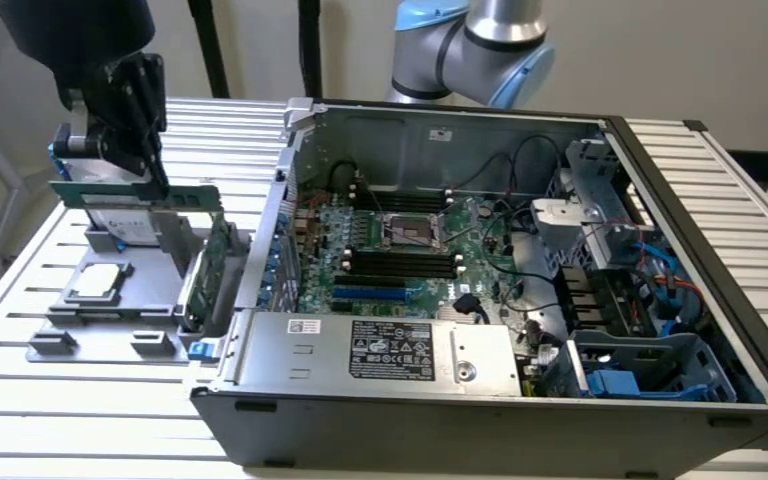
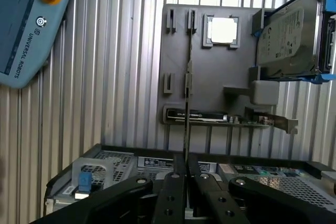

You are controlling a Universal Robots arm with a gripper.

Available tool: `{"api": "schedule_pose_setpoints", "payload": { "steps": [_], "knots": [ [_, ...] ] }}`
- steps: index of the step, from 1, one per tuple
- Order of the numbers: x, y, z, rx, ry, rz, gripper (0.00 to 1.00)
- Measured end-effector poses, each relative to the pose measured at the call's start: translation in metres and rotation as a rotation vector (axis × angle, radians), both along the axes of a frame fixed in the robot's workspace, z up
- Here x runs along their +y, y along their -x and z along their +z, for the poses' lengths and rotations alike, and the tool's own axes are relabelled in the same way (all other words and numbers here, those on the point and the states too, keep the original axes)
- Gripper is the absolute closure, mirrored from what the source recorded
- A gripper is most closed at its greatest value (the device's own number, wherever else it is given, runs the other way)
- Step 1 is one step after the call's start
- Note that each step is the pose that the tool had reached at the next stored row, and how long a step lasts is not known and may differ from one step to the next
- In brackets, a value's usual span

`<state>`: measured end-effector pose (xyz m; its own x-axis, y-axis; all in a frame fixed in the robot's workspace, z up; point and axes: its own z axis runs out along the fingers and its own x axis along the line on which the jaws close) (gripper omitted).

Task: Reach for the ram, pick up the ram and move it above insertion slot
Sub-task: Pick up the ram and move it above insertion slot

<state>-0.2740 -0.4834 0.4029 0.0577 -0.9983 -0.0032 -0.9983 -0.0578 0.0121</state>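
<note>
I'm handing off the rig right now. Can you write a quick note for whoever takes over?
Gripper: shut on the ram, seen edge-on between the fingers in the wrist view.
Ram: lifted clear, above the grey parts holder, on the exterior view's left of the open computer case.
Insertion slot: one of the black sockets on the board inside the case.
Done: reach and pick-up.
Left: ram not yet above the slot.

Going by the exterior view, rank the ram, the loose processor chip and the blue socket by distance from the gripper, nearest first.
1. The ram, clamped in the gripper.
2. The processor chip, on the grey holder below.
3. The blue socket, inside the computer case, toward that view's right.
</note>
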Motion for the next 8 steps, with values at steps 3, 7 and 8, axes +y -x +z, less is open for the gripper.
{"api": "schedule_pose_setpoints", "payload": {
  "steps": [3, 7, 8],
  "knots": [
    [0.0023, -0.006, 0.0015, 0.0000, -0.0026, 0.000, 0.87],
    [0.0051, -0.015, 0.0024, 0.0000, -0.0071, 0.000, 0.87],
    [0.0059, -0.019, 0.0024, 0.0000, -0.0086, 0.000, 0.87]
  ]
}}
